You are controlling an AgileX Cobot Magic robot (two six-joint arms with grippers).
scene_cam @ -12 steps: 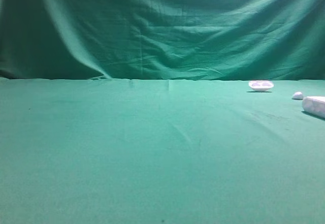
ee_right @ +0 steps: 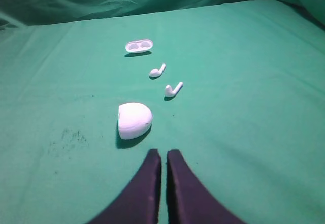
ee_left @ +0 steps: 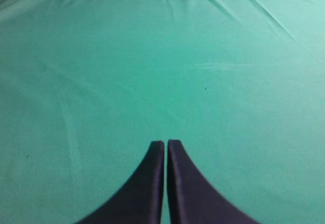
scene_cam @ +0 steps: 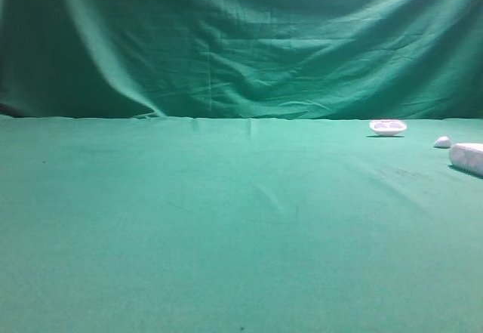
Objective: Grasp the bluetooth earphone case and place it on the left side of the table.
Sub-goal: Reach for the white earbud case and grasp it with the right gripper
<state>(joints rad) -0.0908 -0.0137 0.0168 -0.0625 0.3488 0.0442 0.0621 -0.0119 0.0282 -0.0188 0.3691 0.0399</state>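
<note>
The white earphone case (ee_right: 134,120) lies on the green table (ee_right: 244,132), just ahead and slightly left of my right gripper (ee_right: 164,154), which is shut and empty, apart from the case. In the exterior view the case (scene_cam: 468,157) shows at the far right edge, partly cut off. My left gripper (ee_left: 166,142) is shut and empty over bare green cloth (ee_left: 152,71). Neither gripper shows in the exterior view.
Two white earbuds (ee_right: 157,71) (ee_right: 173,89) lie beyond the case, and a shallow white dish-like tray (ee_right: 138,46) farther back. In the exterior view the tray (scene_cam: 388,127) and one small white lump (scene_cam: 442,142) sit at the back right. A green draped backdrop (scene_cam: 241,38) closes the far side.
</note>
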